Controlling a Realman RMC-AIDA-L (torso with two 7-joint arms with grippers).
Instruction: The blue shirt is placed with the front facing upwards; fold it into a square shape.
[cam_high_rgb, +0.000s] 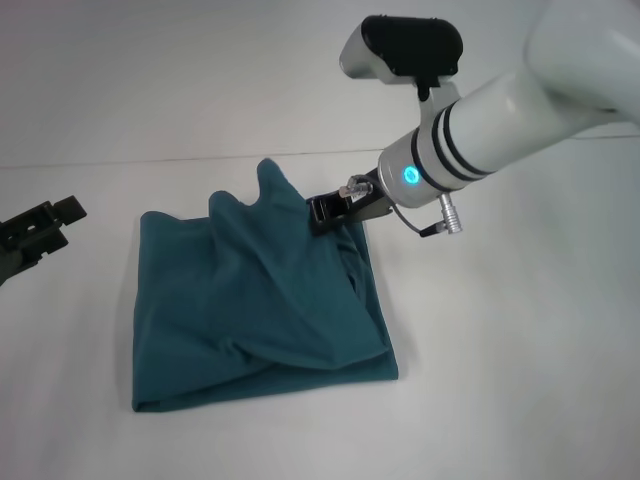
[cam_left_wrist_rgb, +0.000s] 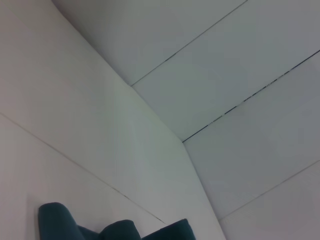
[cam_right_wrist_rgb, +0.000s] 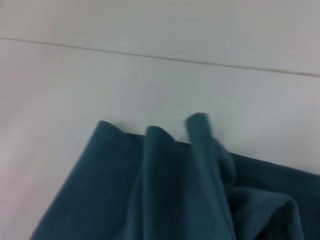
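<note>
Teal cloth: blue shirt (cam_high_rgb: 260, 310) bunched in a rough square, centre of head frame on white counter (cam_high_rgb: 520, 380), far edge lifted in folds.
Right hand (cam_high_rgb: 335, 212): clenched on shirt's upper right edge.
Left hand (cam_high_rgb: 35, 235): far left, off the cloth, open.
Wrist views: only fold peaks.

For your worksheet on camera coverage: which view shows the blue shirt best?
The head view: the whole blue shirt lies bunched on the table, with the right gripper at its far edge. The right wrist view shows only raised folds; the left wrist view only fold tips.
</note>
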